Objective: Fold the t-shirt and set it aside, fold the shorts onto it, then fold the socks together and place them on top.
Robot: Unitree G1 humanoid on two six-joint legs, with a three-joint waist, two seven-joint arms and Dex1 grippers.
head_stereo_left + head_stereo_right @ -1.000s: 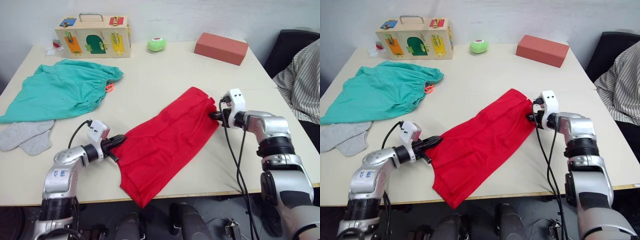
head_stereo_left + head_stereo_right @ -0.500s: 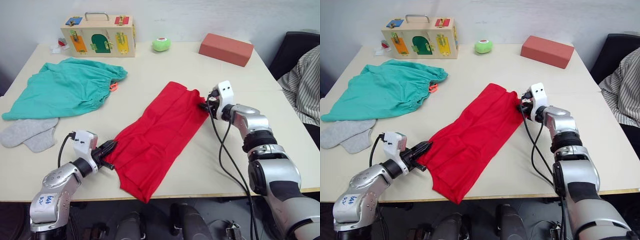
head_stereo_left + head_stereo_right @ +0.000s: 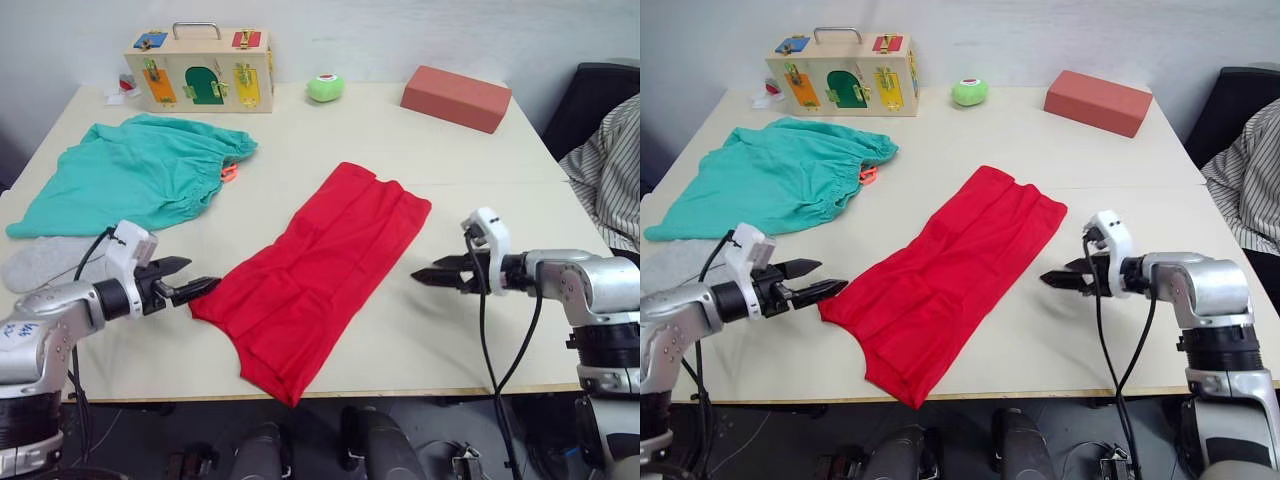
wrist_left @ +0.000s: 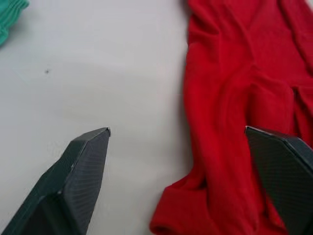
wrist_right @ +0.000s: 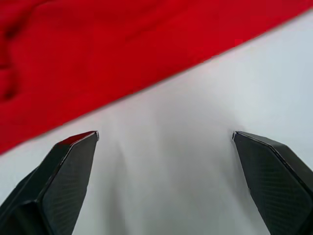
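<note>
my left gripper (image 3: 190,284) is spread wide and empty, its tips just at the near left edge of the t-shirt (image 3: 318,274). my right gripper (image 3: 428,273) is also wide open, holding nothing, a little off the shirt's right edge. the t-shirt lies folded in a long strip, slanting from the table's (image 3: 420,150) middle to its near edge. the shorts (image 3: 135,179) and socks (image 3: 40,263) sit by the left edge.
</note>
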